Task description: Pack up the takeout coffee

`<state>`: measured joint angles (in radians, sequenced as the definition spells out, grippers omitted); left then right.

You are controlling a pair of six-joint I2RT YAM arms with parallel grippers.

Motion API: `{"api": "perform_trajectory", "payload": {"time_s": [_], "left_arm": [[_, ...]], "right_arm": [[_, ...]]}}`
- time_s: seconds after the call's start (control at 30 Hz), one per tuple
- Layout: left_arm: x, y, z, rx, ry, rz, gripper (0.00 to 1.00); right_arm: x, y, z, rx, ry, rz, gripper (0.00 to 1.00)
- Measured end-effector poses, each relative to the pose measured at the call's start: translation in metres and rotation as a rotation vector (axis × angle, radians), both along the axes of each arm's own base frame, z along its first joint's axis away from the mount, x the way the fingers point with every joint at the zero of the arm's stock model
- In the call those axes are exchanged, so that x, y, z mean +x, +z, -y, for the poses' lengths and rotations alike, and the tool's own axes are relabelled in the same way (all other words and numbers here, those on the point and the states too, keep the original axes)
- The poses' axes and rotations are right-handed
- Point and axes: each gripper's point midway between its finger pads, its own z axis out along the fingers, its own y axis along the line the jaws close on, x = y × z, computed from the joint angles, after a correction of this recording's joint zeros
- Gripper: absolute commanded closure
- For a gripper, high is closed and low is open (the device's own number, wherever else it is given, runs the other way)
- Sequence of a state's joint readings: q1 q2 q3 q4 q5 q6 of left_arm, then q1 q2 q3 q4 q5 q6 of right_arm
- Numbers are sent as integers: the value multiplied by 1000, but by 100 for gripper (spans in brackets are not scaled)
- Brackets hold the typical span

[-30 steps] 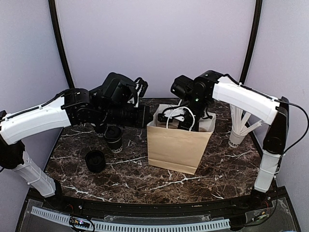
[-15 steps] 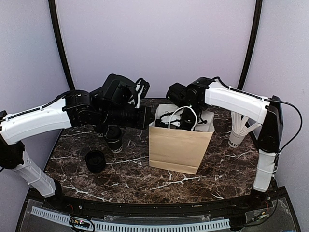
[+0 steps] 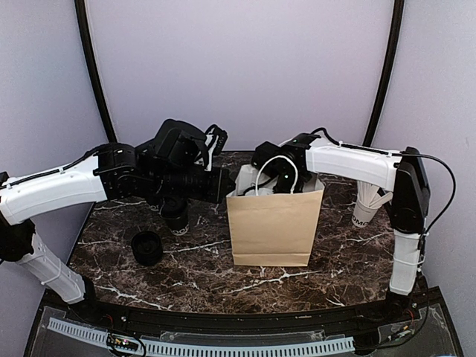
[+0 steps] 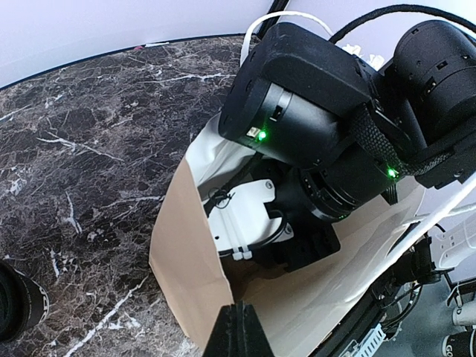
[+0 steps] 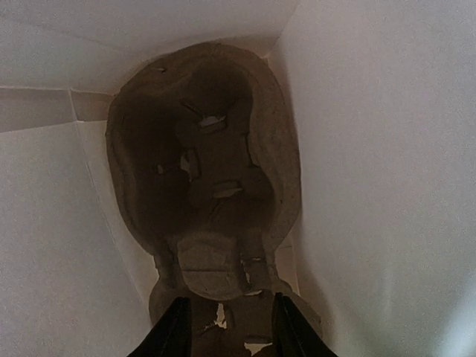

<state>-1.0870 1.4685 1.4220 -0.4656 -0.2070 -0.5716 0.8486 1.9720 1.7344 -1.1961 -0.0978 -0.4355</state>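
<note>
With your left pincer (image 4: 238, 331) together at the bag (image 3: 271, 223) rim, draw the right pincer (image 5: 230, 331), apart and empty, straight up, then reach for the takeout coffee (image 3: 147, 248).

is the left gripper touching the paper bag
Touching. The left wrist view shows the left gripper shut on the rim of the paper bag.

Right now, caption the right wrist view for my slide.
Open right gripper inside the bag, above a pulp tray.

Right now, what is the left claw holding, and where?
The left claw is shut on the brown paper bag, pinching the top rim near a corner.
</note>
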Motion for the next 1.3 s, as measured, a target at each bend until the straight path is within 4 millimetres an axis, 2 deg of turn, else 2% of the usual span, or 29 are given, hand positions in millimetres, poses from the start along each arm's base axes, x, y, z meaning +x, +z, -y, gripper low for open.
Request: {"api": "perform_trajectory", "payload": {"time_s": [0.17, 0.27, 0.47, 0.63, 0.8, 0.87, 0.9, 0.97, 1.13, 1.3], "left_arm": [[0, 0, 0, 0, 1, 0, 100], [0, 0, -1, 0, 2, 0, 100], [2, 1, -1, -3, 5, 3, 100], [2, 1, -1, -4, 6, 3, 100], [5, 4, -2, -4, 7, 11, 99], [6, 10, -2, -8, 4, 21, 89], [7, 14, -2, -13, 1, 29, 79], [11, 28, -1, -28, -6, 55, 67], [24, 67, -7, -83, -12, 117, 54], [51, 78, -28, -115, -31, 117, 46]], "right_arm": [[0, -1, -3, 17, 7, -3, 57], [-1, -1, -4, 20, 8, -6, 46], [-2, 7, -6, 29, 14, -14, 33], [1, 31, -12, 65, 14, 4, 24], [-5, 71, -17, 152, 36, 27, 23], [-8, 86, -17, 183, 46, 34, 23], [-10, 93, -18, 198, 52, 35, 23], [-12, 106, -19, 223, 66, 40, 23], [-9, 140, -27, 308, 94, 91, 23], [-12, 150, -27, 340, 118, 101, 25]]}}
